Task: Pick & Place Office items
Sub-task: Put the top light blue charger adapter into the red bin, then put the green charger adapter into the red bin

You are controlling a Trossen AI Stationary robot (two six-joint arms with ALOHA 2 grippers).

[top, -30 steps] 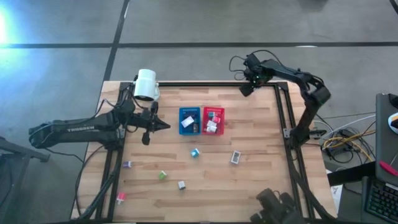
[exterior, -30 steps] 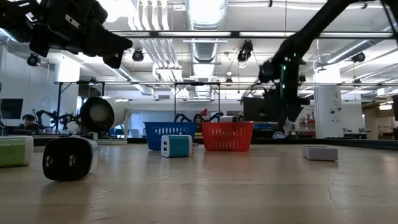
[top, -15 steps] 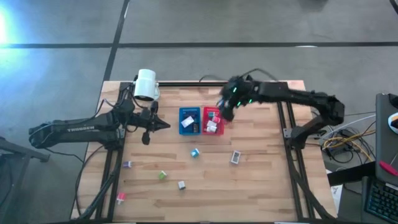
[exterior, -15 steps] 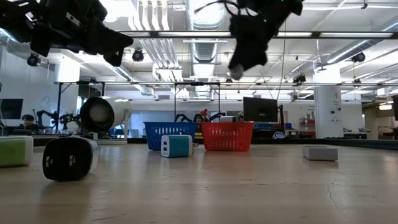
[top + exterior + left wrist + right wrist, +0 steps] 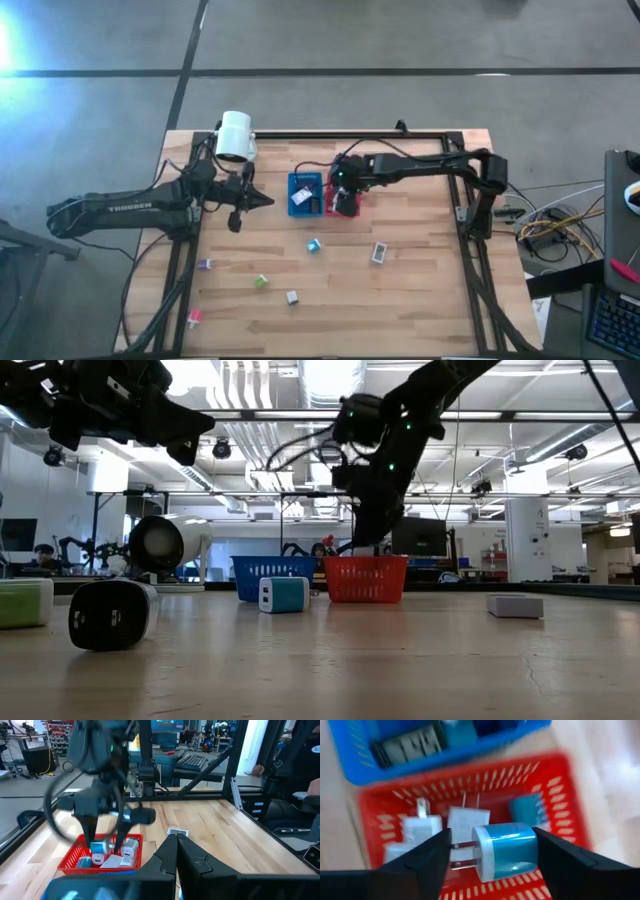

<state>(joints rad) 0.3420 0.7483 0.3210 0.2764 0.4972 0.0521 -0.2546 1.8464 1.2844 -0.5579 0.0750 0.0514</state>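
Over the red bin point(image 5: 560, 795), the right end effector point(image 5: 492, 851) grips a teal charger point(image 5: 507, 851).

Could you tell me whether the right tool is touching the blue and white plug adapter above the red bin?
Touching. In the right wrist view the right tool has one finger against each side of the blue and white plug adapter, holding it above the red bin.

A teal-and-white plug block point(image 5: 507, 851) hangs over the red perforated bin point(image 5: 560, 780).
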